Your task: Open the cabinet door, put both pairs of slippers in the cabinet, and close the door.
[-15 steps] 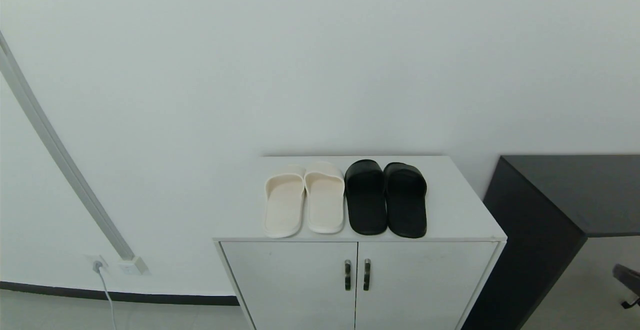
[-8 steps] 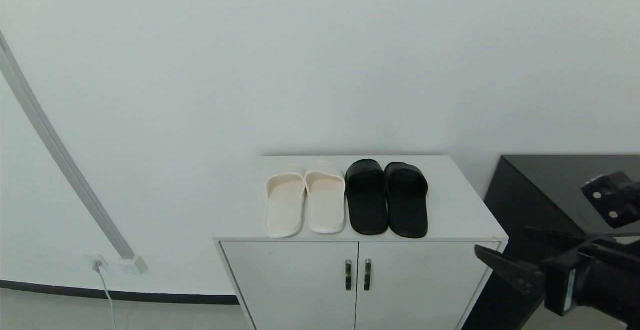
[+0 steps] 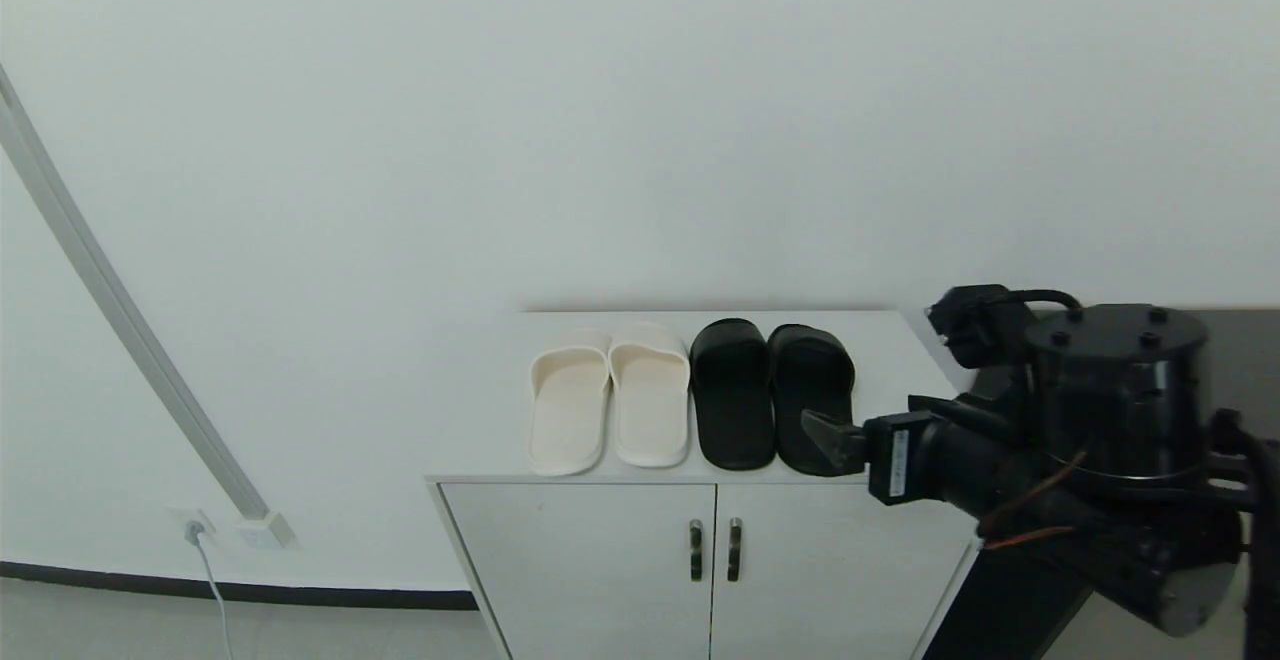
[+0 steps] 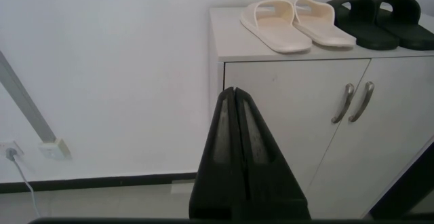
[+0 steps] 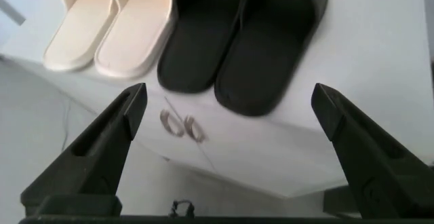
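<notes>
Right gripper spread wide by the black slippers on top of the shut cabinet.
The white cabinet stands against the wall, with a dark desk just beside its right side and open floor on its left. The white slippers and the black pair lie side by side, heels at the front edge. The right gripper hovers near the black heels, holding nothing. The left gripper, fingers pressed together, sits well apart from the cabinet's left front edge. The two handles flank the door seam.

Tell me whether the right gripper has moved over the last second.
Yes. The right gripper came in from the right and moved left toward the unmoved cabinet, now near the black slippers.
</notes>
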You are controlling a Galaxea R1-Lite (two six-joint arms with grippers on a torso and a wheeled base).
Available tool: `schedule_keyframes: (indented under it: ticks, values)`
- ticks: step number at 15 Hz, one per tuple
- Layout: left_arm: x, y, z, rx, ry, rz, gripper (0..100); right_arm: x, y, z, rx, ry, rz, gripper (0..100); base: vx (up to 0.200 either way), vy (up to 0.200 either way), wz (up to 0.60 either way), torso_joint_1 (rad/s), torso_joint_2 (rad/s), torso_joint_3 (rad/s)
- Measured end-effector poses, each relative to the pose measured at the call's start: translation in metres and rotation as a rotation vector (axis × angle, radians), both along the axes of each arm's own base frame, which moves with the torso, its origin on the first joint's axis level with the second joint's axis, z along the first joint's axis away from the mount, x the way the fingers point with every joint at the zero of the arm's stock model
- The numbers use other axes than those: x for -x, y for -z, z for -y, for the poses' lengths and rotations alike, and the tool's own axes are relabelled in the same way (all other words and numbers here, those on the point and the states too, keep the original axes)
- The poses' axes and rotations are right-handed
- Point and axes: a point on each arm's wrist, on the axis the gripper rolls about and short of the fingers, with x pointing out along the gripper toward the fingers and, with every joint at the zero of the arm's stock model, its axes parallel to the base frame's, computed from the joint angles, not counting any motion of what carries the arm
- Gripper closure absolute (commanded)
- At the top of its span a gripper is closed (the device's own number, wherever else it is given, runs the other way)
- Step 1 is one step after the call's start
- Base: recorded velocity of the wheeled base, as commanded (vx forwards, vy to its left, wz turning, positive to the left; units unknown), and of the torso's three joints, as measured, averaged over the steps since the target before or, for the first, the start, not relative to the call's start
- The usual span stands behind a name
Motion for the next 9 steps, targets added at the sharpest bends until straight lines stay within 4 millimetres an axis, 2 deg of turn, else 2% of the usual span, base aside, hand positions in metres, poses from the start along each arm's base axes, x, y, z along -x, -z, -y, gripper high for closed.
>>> schedule_keyframes:
  ticks: [6, 9]
  values:
    - [0.0, 0.0, 0.0, 0.0, 0.0, 0.0, 100, -0.077, 0.021, -0.057, 0.013, 0.197, 0.066, 0, 0.0, 0.0, 0.0, 0.0, 0.0, 0.0]
    - [0.0, 0.0, 0.0, 0.0, 0.0, 0.0, 100, -0.109, 0.037, -0.069, 0.025, 0.244, 0.065, 0, 0.0, 0.0, 0.0, 0.0, 0.0, 0.0]
